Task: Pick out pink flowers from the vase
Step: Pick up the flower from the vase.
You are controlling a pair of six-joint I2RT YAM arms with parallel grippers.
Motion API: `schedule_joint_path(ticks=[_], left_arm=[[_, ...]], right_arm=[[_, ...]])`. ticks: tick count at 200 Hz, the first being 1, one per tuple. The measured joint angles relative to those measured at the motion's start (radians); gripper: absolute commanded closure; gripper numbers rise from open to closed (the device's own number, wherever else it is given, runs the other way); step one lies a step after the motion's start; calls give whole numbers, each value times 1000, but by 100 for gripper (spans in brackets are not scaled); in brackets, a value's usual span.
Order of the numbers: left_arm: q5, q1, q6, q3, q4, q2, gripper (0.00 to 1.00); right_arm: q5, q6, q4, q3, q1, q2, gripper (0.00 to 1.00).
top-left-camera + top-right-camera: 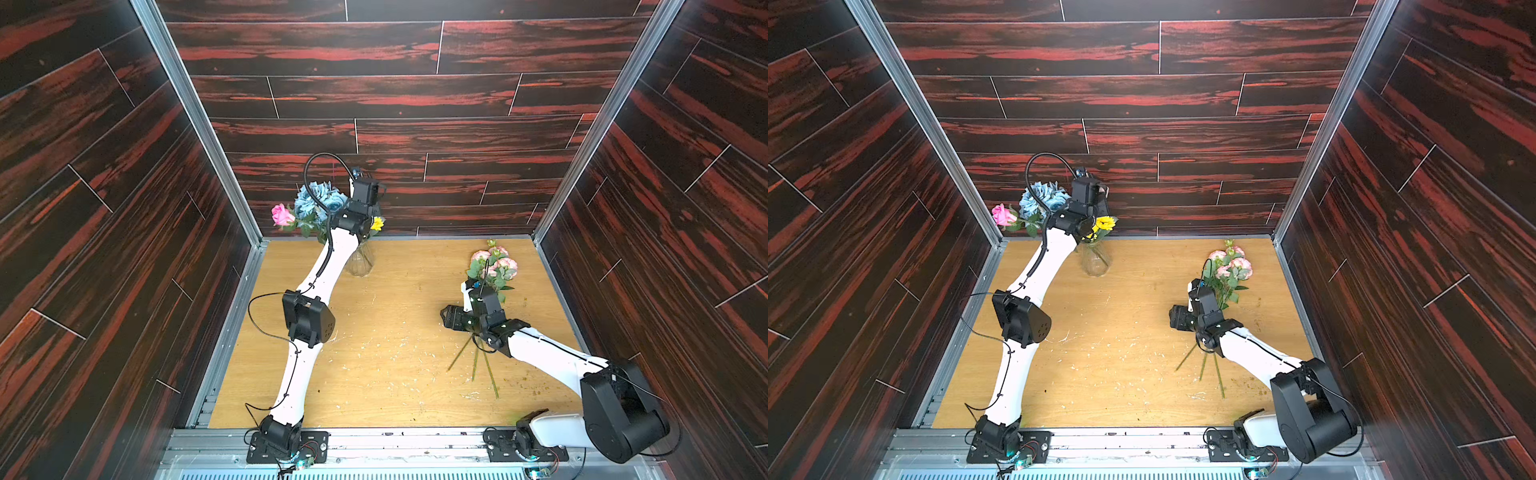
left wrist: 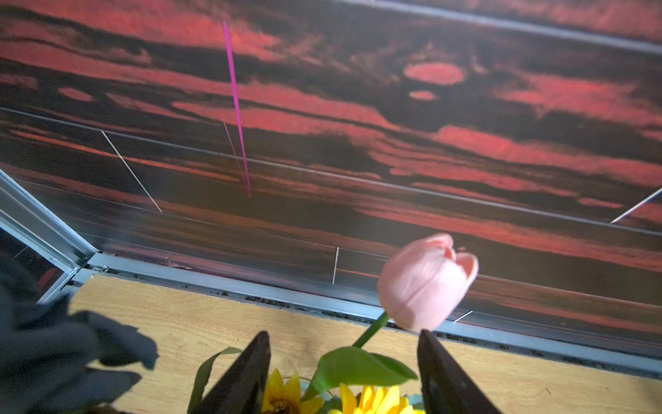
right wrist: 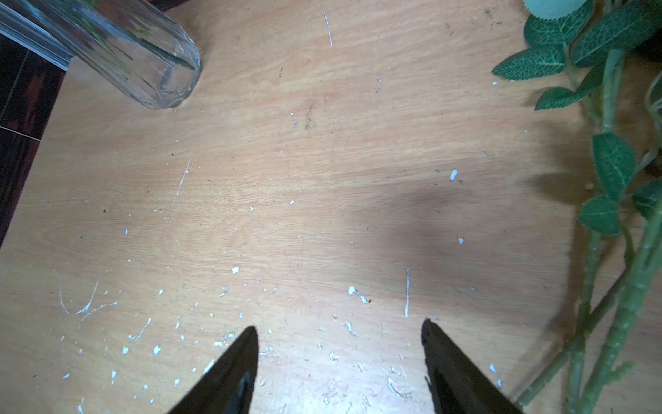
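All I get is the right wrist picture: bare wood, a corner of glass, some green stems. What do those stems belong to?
Observer: To pale-pink ruffled blooms, lying flat on the table.
Visitor: Is anything pink in the vase?
Observer: Yes, a bright pink rose leans out of the vase, next to blue roses.
Visitor: Anything else pink there?
Observer: A pale-pink tulip bud, just ahead of the left hand, whose fingers stand open.

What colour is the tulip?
The tulip is pale pink, clearest in the left wrist view.
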Motion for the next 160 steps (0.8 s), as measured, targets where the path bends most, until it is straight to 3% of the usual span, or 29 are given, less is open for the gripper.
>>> schedule_joint_path(ticks=[46, 95, 160], left_arm=[[54, 2, -1, 28, 9, 35, 25], [67, 2, 6, 37, 11, 79, 25], [94, 3, 23, 39, 18, 105, 64]], right_arm=[[0, 0, 0, 0, 0, 0, 26], [2, -3, 0, 2, 0, 0, 26], [2, -3, 0, 2, 0, 9, 26]])
